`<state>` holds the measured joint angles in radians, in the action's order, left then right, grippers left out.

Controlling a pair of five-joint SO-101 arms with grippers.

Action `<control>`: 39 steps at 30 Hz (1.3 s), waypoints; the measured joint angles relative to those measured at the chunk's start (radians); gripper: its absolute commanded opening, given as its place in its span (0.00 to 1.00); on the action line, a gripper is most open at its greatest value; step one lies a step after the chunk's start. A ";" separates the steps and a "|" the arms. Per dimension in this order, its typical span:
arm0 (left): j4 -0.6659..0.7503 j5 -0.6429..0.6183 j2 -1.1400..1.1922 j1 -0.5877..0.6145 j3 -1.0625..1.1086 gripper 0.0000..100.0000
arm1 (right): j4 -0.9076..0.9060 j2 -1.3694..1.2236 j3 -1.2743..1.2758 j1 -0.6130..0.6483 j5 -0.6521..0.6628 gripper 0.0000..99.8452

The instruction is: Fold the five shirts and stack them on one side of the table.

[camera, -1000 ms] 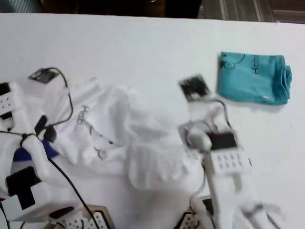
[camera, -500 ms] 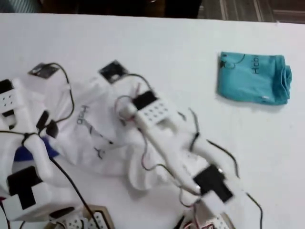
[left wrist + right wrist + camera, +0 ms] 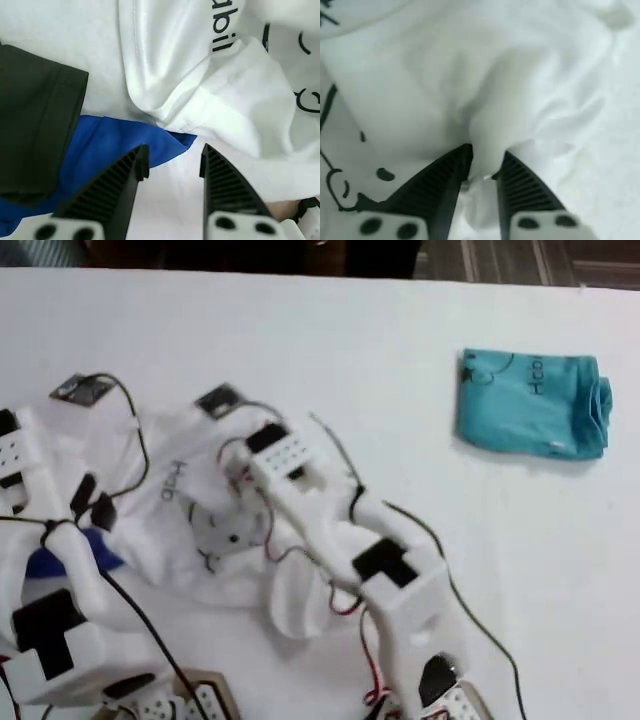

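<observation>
A crumpled white shirt (image 3: 170, 510) with dark print lies at the table's left front. My right gripper (image 3: 485, 160) is down on it with a fold of white cloth (image 3: 485, 125) pinched between its fingers; in the high view that arm (image 3: 300, 490) stretches from the front edge across the shirt. My left gripper (image 3: 172, 160) hangs open just above a blue shirt (image 3: 100, 145), beside a black shirt (image 3: 30, 115) and the white shirt's hem (image 3: 200, 100). A folded teal shirt (image 3: 530, 405) rests at the far right.
The left arm (image 3: 45, 570) with its cables stands at the table's left front corner, a strip of blue shirt (image 3: 45, 562) showing under it. The white table (image 3: 330, 330) stretches bare behind the shirts and between the white shirt and the teal one.
The right arm has swung from the table's right half leftward over the white shirt and lowered onto it. The shirt's right part has bunched up. The left arm has barely shifted.
</observation>
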<state>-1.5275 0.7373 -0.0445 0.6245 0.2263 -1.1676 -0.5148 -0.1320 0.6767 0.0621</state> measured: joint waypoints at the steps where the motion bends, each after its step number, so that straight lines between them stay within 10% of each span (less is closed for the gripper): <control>1: 0.008 0.000 0.000 0.000 0.000 0.19 | -0.012 -0.002 -0.012 -0.025 0.000 0.02; 13: 0.023 0.000 0.000 -0.064 0.000 0.19 | -0.195 -0.009 -0.359 -0.379 0.089 0.02; 22: 0.023 0.000 0.000 -0.133 0.000 0.19 | -0.261 -0.011 -0.485 -0.585 0.095 0.35; 39: 0.267 -0.399 0.000 -0.499 0.149 0.19 | -0.577 0.315 -0.436 -0.643 0.103 0.23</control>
<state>-1.2605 0.3383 -0.0445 0.1258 0.3751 -1.7446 -0.2002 -0.5677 0.0338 0.1649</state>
